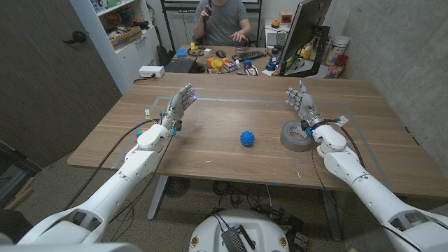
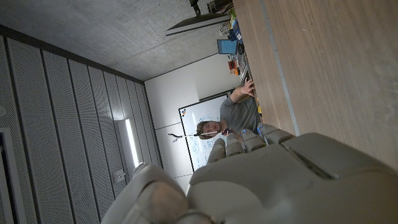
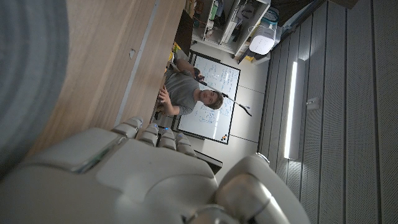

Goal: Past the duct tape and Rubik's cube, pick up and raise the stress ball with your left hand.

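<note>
The blue spiky stress ball lies on the wooden table, near the middle. A grey duct tape roll lies flat to its right, just in front of my right wrist. A small multicoloured object, probably the Rubik's cube, peeks out beside my left forearm, mostly hidden. My left hand is raised over the table's left part, fingers apart and holding nothing, well to the left of and beyond the ball. My right hand points forward past the tape, fingers spread and empty. The left wrist view looks over the palm of my left hand.
A person sits at a cluttered desk behind the table, with a monitor to the right. A white box sits past the far left corner. A blurred grey mass is close by in the right wrist view.
</note>
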Controlling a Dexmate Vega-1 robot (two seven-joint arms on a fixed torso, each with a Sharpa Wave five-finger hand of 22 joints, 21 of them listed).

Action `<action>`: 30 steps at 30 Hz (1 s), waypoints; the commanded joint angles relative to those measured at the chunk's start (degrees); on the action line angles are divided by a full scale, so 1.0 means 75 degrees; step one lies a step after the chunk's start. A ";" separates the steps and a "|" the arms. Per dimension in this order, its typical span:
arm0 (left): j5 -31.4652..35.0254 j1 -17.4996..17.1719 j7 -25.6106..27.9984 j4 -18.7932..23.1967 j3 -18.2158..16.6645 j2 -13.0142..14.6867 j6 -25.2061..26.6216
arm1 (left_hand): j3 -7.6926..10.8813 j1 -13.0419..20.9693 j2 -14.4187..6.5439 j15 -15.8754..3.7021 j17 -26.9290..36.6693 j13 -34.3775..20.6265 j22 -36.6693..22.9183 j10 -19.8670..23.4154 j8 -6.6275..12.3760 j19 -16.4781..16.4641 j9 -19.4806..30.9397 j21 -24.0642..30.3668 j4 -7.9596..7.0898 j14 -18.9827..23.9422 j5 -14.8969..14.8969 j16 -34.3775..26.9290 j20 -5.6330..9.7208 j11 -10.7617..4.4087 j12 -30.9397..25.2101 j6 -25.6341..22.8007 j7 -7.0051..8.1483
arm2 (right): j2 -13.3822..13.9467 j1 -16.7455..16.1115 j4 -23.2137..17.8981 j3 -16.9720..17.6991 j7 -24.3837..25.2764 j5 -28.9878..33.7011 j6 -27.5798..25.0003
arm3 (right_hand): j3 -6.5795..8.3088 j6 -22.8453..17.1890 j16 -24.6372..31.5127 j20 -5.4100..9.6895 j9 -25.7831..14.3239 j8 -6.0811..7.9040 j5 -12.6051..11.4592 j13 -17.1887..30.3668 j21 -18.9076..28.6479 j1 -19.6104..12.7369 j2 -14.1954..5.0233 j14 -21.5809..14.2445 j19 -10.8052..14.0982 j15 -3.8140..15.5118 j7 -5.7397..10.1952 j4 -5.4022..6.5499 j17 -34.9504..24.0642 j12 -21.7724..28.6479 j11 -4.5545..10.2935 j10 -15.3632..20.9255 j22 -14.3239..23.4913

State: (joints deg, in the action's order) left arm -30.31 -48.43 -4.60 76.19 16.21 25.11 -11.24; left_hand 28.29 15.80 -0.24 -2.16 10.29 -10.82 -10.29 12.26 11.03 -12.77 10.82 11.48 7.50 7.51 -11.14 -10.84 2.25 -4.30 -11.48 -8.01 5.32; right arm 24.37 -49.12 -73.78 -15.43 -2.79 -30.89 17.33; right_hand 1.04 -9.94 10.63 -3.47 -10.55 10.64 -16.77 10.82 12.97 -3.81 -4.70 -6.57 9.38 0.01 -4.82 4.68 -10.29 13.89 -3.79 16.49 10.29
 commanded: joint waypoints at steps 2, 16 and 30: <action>0.2275 -0.0205 -0.1302 0.0218 -0.2128 -0.1943 0.0934 | 0.0052 0.0064 -0.0001 -0.0427 0.0026 -0.0024 -0.0018 0.0050 0.0051 -0.0024 0.0039 0.0017 -0.0010 -0.0043 -0.0031 -0.0004 0.0232 0.0024 -0.0042 -0.0105 -0.0026 | -0.1813 -0.0244 0.0005 0.2120 -0.1111 0.2132 -0.0373 | 0.0005 -0.0029 0.0033 -0.0005 -0.0018 0.0051 -0.0037 0.0017 0.0040 0.0009 -0.0084 -0.0061 0.0074 -0.0010 -0.0015 0.0039 -0.0036 0.0040 0.0034 0.0090 0.0040; 0.5600 -0.0326 -0.1345 0.1553 -0.2614 -0.3103 0.2835 | 0.0039 0.0228 0.0216 -0.0407 0.0005 -0.0024 -0.0001 0.0193 0.0120 -0.0102 0.0035 0.0031 0.0177 0.0041 -0.0054 -0.0021 0.0173 0.0017 -0.0089 -0.0285 -0.0115 | -0.2945 -0.0145 0.0011 0.3357 -0.1961 0.3417 -0.0432 | 0.0006 -0.0025 0.0022 -0.0016 -0.0018 0.0049 -0.0042 0.0017 0.0014 -0.0003 -0.0095 -0.0047 0.0071 -0.0037 -0.0020 0.0027 -0.0036 0.0039 -0.0014 0.0118 0.0041; 0.6636 -0.0268 -0.2630 0.1730 -0.2627 -0.3425 0.2753 | 0.0041 0.0444 0.0418 -0.0422 -0.0005 -0.0023 0.0008 0.0243 0.0148 -0.0109 0.0034 0.0014 0.0310 0.0045 -0.0103 -0.0003 0.0182 -0.0022 -0.0094 -0.0373 -0.0139 | -0.3357 -0.0096 0.0062 0.3809 -0.2404 0.3935 -0.0330 | 0.0002 -0.0019 0.0015 -0.0031 -0.0018 0.0048 -0.0046 0.0018 -0.0007 -0.0008 -0.0096 -0.0035 0.0067 -0.0044 -0.0026 0.0019 -0.0036 0.0031 -0.0047 0.0120 0.0042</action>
State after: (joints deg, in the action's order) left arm 11.15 -50.50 -18.95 86.47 -3.65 1.91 7.29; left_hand 28.51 18.51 2.48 -2.16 10.12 -10.81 -10.13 13.59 11.91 -13.30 10.80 11.48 9.51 7.51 -11.47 -10.84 2.34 -4.39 -11.88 -10.35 4.41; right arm 1.79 -50.09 -73.46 10.01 -18.20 -4.91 14.64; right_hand 1.04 -9.93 10.63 -3.68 -10.54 10.64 -16.77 10.80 12.97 -3.81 -4.70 -6.56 9.58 0.01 -4.81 4.67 -10.27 13.88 -3.78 17.10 10.55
